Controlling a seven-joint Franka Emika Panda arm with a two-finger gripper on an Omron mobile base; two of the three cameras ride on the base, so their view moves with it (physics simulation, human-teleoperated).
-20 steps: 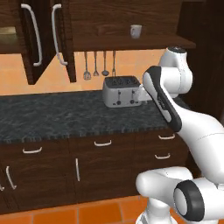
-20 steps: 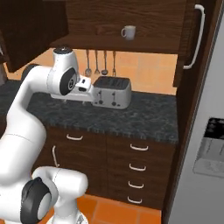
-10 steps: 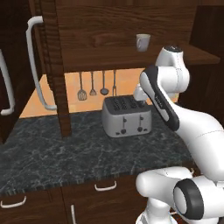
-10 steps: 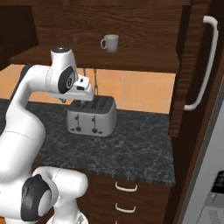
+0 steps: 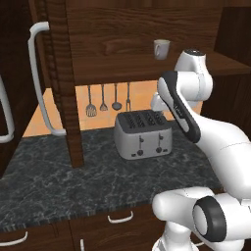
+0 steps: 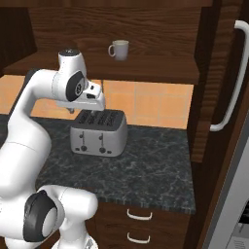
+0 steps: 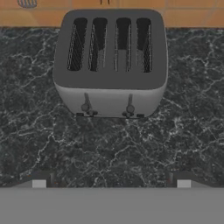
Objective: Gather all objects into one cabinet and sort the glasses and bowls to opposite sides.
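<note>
Mug [image 6: 119, 49] on cabinet shelf [image 6: 146, 73]; hand view adds toaster [image 7: 110, 61] slots.

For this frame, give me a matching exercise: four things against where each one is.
Things:
1. mug
2. toaster
3. utensils
4. gripper

Places:
A. on the dark counter
B. hanging on the wall under the shelf
C. on the cabinet shelf
D. above the counter, in front of the toaster

Pairs: 1-C, 2-A, 3-B, 4-D
</note>
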